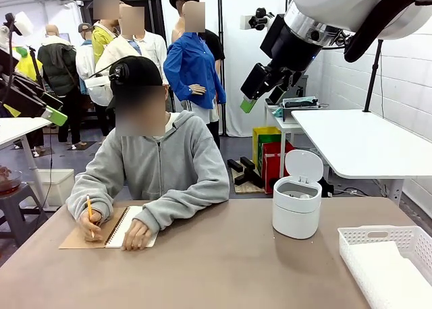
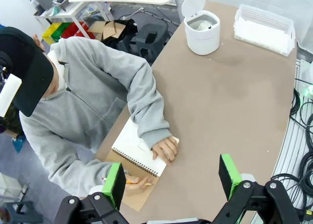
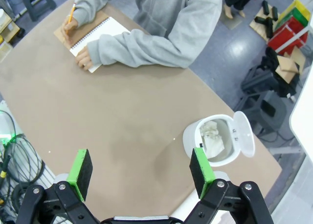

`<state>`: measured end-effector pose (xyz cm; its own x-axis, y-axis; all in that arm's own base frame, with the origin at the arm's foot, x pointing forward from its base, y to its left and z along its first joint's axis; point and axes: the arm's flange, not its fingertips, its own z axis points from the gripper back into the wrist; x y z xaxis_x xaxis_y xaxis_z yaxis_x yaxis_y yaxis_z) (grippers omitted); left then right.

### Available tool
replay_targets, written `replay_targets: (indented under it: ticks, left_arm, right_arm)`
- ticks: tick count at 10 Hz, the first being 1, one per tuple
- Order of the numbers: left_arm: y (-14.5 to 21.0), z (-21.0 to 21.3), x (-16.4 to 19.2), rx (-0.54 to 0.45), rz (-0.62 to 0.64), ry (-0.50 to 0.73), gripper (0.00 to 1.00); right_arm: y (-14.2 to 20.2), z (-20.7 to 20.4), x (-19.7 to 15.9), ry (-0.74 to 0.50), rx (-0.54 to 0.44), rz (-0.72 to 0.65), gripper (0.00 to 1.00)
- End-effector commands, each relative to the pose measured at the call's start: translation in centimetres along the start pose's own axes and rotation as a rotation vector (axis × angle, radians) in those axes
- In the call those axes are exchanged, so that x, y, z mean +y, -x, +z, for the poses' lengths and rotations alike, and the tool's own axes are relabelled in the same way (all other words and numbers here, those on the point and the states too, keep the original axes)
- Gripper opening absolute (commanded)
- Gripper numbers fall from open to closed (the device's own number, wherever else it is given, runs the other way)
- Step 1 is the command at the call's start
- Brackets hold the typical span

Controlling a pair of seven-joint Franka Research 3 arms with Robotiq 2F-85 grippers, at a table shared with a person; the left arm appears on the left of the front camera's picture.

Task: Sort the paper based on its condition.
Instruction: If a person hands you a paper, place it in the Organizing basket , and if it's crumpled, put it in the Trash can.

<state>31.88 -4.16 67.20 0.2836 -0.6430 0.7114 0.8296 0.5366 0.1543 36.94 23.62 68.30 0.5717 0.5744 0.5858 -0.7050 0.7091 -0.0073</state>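
Note:
Crumpled white paper [image 3: 212, 135] lies inside the round white bin [image 3: 193, 136], whose lid stands open [image 1: 297, 211] [image 2: 201, 31]. Flat white paper [image 1: 395, 282] fills the lattice basket [image 1: 378, 236] [image 2: 264, 19] at the table's right end. My right gripper [image 3: 141, 170] hangs open and empty high above the table, left of the bin in its wrist view, and is raised at the upper middle [image 1: 262, 98] in the front view. My left gripper [image 2: 172, 180] is open and empty, high over the table's edge near the person's notebook [image 2: 142, 148], and sits at the left edge [image 1: 47, 108] of the front view.
A person in a grey hoodie sits at the far left of the table, writing with a pencil [image 1: 88, 211] in a spiral notebook [image 1: 128, 228] [image 3: 95, 33]. Bare brown tabletop [image 1: 216, 262] spans the middle. Cables [image 2: 303, 136] hang off the table's robot side.

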Motion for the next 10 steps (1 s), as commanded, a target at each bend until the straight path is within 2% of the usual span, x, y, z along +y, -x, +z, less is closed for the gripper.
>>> replay_targets:
  ticks: [1,10]
  left_arm:
    - [0.01,-0.25,-0.16,0.005,0.003,0.004,1.0]
    - [0.01,-0.25,-0.16,0.005,0.003,0.004,1.0]
  right_arm:
    - [-0.06,0.0,0.01,0.007,0.002,-0.006,1.0]
    - [-0.06,0.0,0.01,0.007,0.002,-0.006,1.0]
